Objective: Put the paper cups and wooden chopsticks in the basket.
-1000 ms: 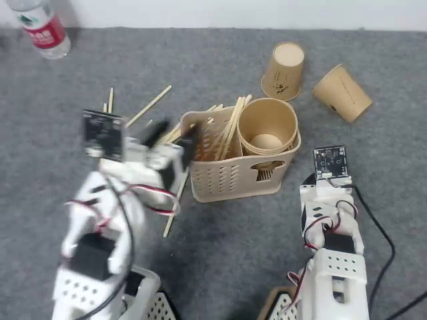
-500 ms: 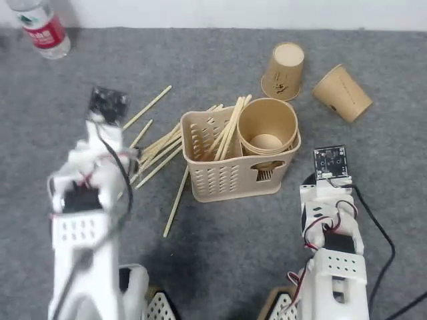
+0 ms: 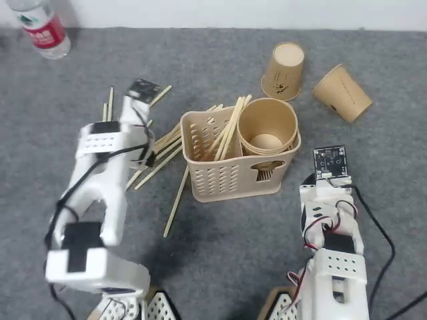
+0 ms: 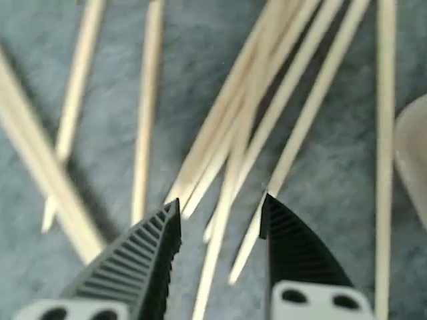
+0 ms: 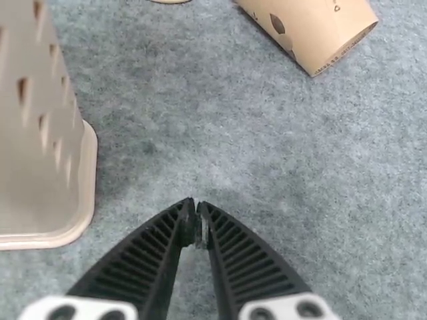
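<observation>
A beige basket [image 3: 230, 175] stands mid-table with stacked paper cups [image 3: 267, 128] and several chopsticks [image 3: 230, 125] in it. Two more paper cups rest on the carpet behind it, one upside down [image 3: 285, 70] and one on its side [image 3: 341, 92]. Loose wooden chopsticks [image 3: 160, 152] lie left of the basket, and one [image 3: 176, 201] lies by its front corner. My left arm [image 3: 107, 143] is over that loose pile. Its gripper [image 4: 220, 210] is open just above the chopsticks [image 4: 233, 153], holding nothing. My right gripper [image 5: 197, 212] is shut and empty over bare carpet, right of the basket [image 5: 40, 133], with the lying cup [image 5: 307, 27] beyond it.
A plastic water bottle [image 3: 43, 28] stands at the far left corner. A white wall edge runs along the back of the grey carpet. The right arm [image 3: 330, 200] sits near the front, with its cable trailing off to the right.
My left arm has swung away from the basket's left wall and leaned out over the loose chopsticks. The right arm has kept still.
</observation>
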Robot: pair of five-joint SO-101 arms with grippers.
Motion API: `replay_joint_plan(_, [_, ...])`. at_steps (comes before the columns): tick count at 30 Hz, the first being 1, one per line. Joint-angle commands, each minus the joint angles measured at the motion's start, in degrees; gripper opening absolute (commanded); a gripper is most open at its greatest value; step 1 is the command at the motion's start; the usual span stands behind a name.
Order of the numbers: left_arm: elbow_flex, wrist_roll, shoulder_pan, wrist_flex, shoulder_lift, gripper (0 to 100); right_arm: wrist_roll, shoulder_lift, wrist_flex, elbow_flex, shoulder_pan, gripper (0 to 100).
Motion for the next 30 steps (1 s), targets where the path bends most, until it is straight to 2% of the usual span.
replay_joint_plan(1, [-2.33, -0.44, 3.34, -4.04, 2.55, 18, 0.79, -0.75, -1.19, -0.26, -0.40, 1.5])
replay_joint_plan(16, [-3.91, -0.44, 3.16, -10.64, 8.53, 18, 0.79, -0.75, -1.19, -0.26, -0.40, 1.5])
replay_joint_plan(18, [-5.76, -0.44, 3.16, -8.09, 9.05, 18, 0.79, -0.75, -1.19, -0.26, -0.40, 1.5])
replay_joint_plan(24, [-14.64, -0.79, 3.60, 2.55, 15.56, 5, 0.79, -0.75, -1.10, -0.26, -0.40, 1.5])
replay_joint_plan(30, [-32.66, -2.55, 3.43, 20.40, 27.60, 10, 0.79, -0.75, -1.10, -0.26, -0.40, 1.5])
